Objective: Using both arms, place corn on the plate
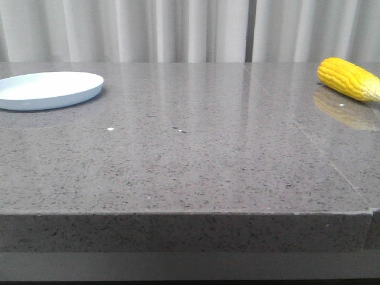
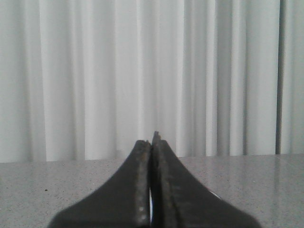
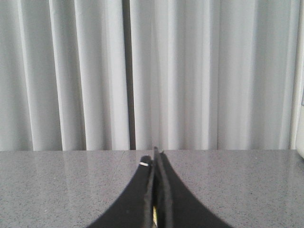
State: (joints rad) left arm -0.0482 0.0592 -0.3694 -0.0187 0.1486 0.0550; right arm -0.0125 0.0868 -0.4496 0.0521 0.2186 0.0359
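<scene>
Corn cob lies far right, long axis slanting, pale tip rightward; plate far left, well apart. My right gripper sits nearer the corn, I judge. Both it and my left gripper are pressed together, empty.

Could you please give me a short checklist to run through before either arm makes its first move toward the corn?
1. Bright yellow corn cob located: ok, lying on the grey speckled stone table at far right, partly cut off by the frame edge.
2. Round pale blue-white plate bare and ready: ok, far left, nothing on it.
3. Table between corn and plate free of obstacles: ok.
4. Left gripper open for grasping: not ok, fingers pressed shut.
5. Right gripper open: not ok, also shut.
6. Corn within the right arm's reach: cannot tell.
</scene>
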